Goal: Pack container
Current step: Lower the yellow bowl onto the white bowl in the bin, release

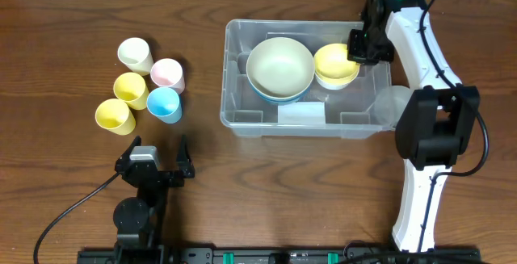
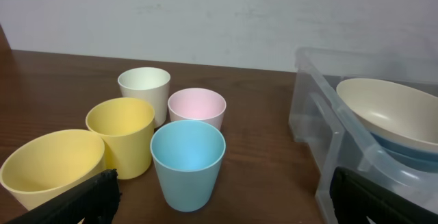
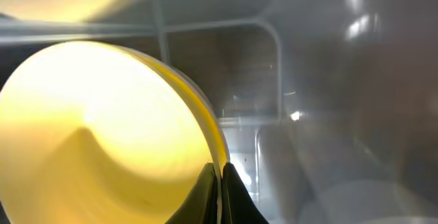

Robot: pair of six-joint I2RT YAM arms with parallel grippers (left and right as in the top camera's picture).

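Centre-right on the tabletop (image 1: 65, 6): container (image 1: 242, 120), clear plastic, rectangular, rounded corners, upright, open at the top.
Inside, left half: cream bowl (image 1: 280, 64) nested in a blue bowl (image 1: 279, 98), only the blue rim showing beneath.
Inside, right half: yellow bowl (image 1: 333, 60), close to the cream bowl.
Right tool (image 1: 358, 52): reaching down into that right half, fingers pinched closed on the rim of the yellow bowl.
Left of the container, well apart from it: five cups, upright, mouths up, in a tight cluster.
- cream cup (image 1: 135, 54), farthest back
- pink cup (image 1: 167, 73), just beside the cream one, on the container side
- yellow cup (image 1: 130, 90), in the middle
- blue cup (image 1: 164, 103), in front of the pink one
- second yellow cup (image 1: 114, 115), front left

Near edge, in front of the cups: left tool (image 1: 155, 161), fingers spread wide, holding nothing, apart from every cup.
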